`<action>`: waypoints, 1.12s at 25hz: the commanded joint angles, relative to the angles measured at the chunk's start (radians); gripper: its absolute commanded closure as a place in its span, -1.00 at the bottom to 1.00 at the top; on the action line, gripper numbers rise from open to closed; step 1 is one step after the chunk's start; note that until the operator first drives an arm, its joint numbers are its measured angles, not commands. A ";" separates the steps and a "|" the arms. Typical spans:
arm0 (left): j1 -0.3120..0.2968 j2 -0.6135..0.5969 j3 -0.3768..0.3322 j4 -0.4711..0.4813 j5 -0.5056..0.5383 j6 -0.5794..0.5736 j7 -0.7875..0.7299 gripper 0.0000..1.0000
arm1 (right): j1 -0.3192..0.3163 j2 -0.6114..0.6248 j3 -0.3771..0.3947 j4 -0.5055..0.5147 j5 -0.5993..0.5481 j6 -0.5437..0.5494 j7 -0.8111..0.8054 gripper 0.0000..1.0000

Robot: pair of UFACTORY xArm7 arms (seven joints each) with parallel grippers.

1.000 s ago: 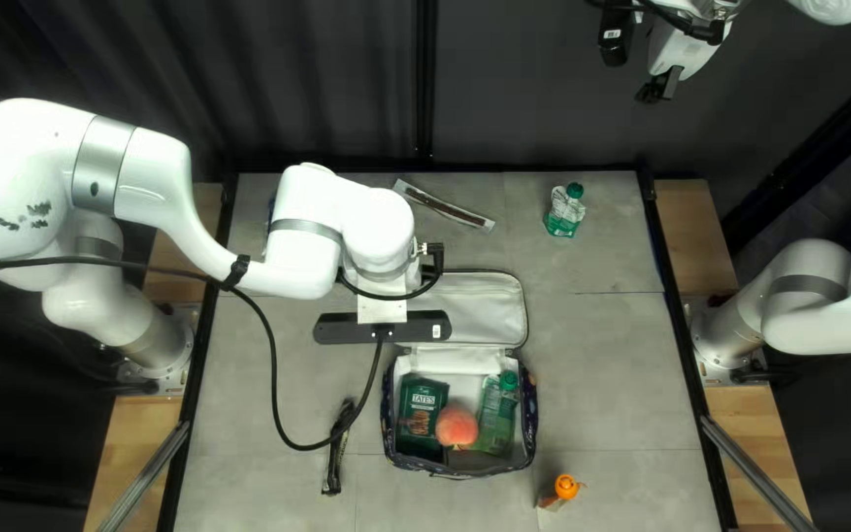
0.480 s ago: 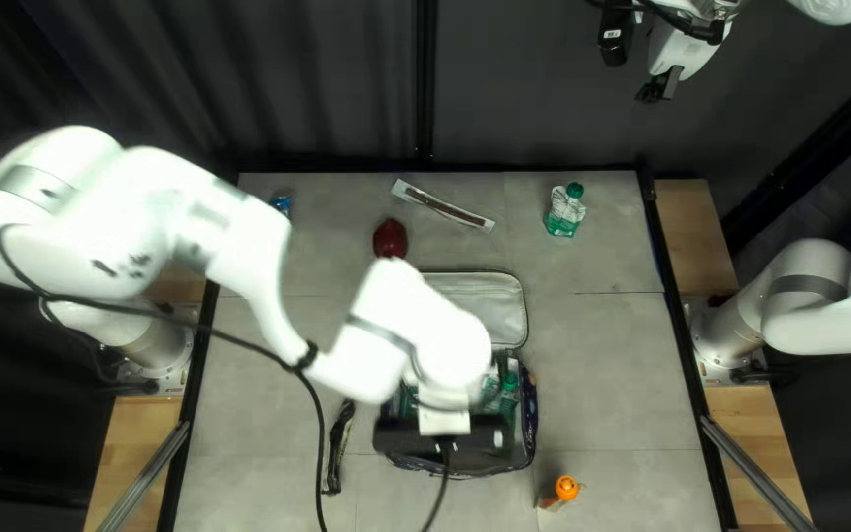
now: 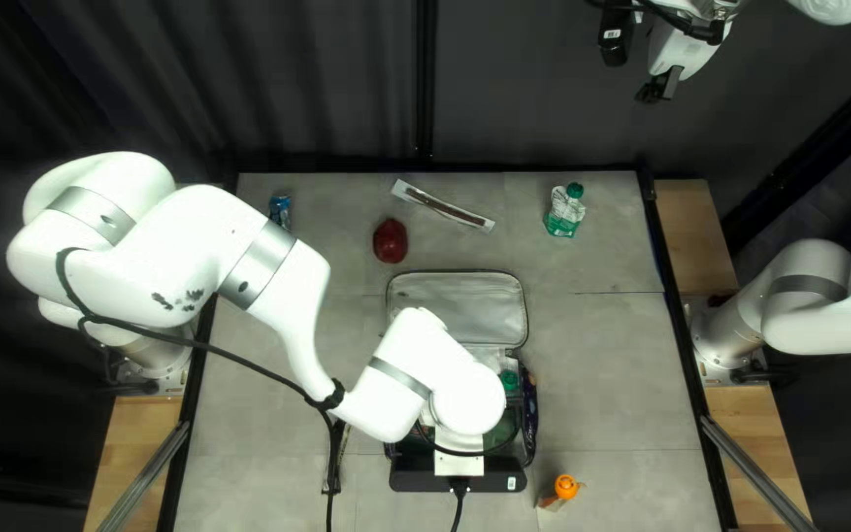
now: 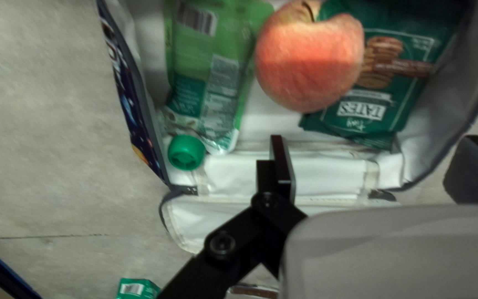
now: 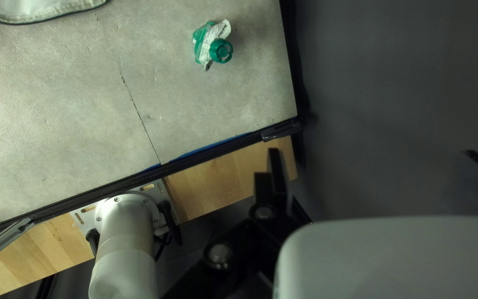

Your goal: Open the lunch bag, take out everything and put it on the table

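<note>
The lunch bag [image 3: 462, 303] lies open in the middle of the table, its white-lined lid folded back. My left arm's wrist [image 3: 462, 403] hangs over the opening and hides that gripper in the top left view. In the left wrist view, inside the bag [image 4: 127, 95], lie a green pouch [image 4: 206, 83] with a green cap [image 4: 186, 152], a peach and a green cookie bag [image 4: 384, 95]. My left gripper [image 4: 371, 141] is open above the bag's hinge-side wall, holding nothing. My right gripper [image 5: 376, 158] is open and raised high beyond the table's far right corner.
On the table [image 3: 603, 355] behind the bag lie a dark red fruit [image 3: 390, 240], a small blue packet [image 3: 280, 209], a long snack stick [image 3: 442, 205] and a green-capped pouch [image 3: 564, 210]. An orange-capped pouch [image 3: 562, 491] stands near the front edge. A black object lies left of the bag.
My left arm has swung from behind the bag's lid to over its opening, uncovering the red fruit and blue packet on the table. The right arm has not moved.
</note>
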 commanded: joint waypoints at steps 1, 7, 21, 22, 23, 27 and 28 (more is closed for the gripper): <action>0.008 -0.037 -0.008 -0.028 -0.006 0.012 0.021 -1.00 | 0.000 0.000 0.000 0.000 0.000 0.000 0.000 -1.00; 0.096 -0.292 -0.002 -0.241 -0.101 0.032 0.138 -1.00 | 0.000 0.000 0.000 0.000 0.000 0.000 0.000 -1.00; 0.265 -0.811 0.246 -0.525 -0.188 0.238 0.505 -1.00 | 0.000 0.000 0.000 0.000 0.000 0.000 0.000 -1.00; 0.280 -0.831 0.262 -0.528 -0.179 0.257 0.502 -1.00 | 0.000 0.000 0.000 0.000 0.000 0.000 0.000 -1.00; 0.293 -0.856 0.278 -0.532 -0.175 0.271 0.503 -1.00 | 0.000 0.000 0.000 0.000 0.000 0.000 0.000 -1.00; 0.384 -0.890 0.274 -0.520 -0.142 0.353 0.262 -1.00 | 0.000 0.000 0.000 0.000 0.000 0.000 0.000 -1.00; 0.384 -0.890 0.274 -0.520 -0.142 0.353 0.262 -1.00 | 0.000 0.000 0.000 0.000 0.000 0.000 0.000 -1.00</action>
